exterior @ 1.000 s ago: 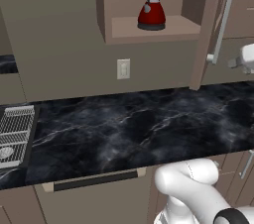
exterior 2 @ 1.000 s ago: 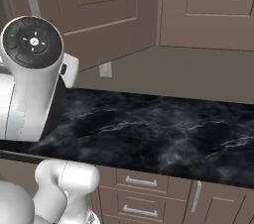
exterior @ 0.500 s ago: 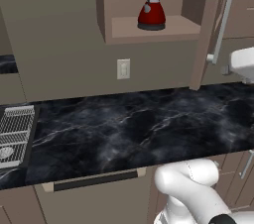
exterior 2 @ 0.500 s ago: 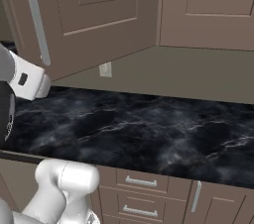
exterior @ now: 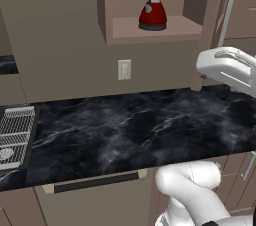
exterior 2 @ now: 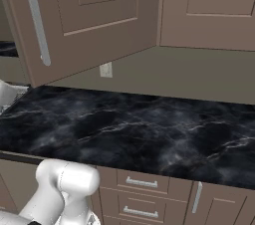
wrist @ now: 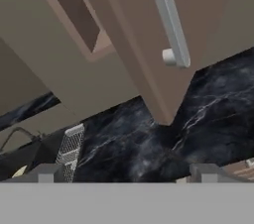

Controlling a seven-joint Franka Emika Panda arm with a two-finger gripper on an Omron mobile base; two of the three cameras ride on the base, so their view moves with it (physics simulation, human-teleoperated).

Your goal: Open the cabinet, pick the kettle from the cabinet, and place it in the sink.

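In the left base view the cabinet (exterior: pixel 150 30) stands open, its door (exterior: pixel 220 25) swung out edge-on at the right with the long silver handle (exterior: pixel 229 7) running down it. The red kettle (exterior: pixel 153 14) sits upright on the cabinet's shelf, toward the front and a little right of the middle, its black loop handle standing above it. A wall outlet (exterior: pixel 124 69) is set in the wall below the shelf. The black marble counter (exterior: pixel 135 130) runs across the view, and a silver wire rack (exterior: pixel 15 132) lies at its left end. The white hand of the arm (exterior: pixel 227 67) comes in from the right edge, below the shelf and to the right of the kettle, well apart from it; the fingertips are out of the picture here.

In the right base view the open door (exterior 2: pixel 84 20) fills the upper left, handle (exterior 2: pixel 36 17) on its near face, and the outlet (exterior 2: pixel 105 69) shows just under its lower edge. The counter (exterior 2: pixel 139 129) stretches below, with drawers (exterior 2: pixel 142 183) beneath.

In the hand view the gripper (wrist: pixel 125 172) shows two light grey fingertips (wrist: pixel 47 172) standing wide apart with nothing between them. The door's edge and handle (wrist: pixel 168 17) lie ahead, not touching. The rack (wrist: pixel 69 149) and part of the faucet (wrist: pixel 17 136) show at lower left. The kettle is hidden here.
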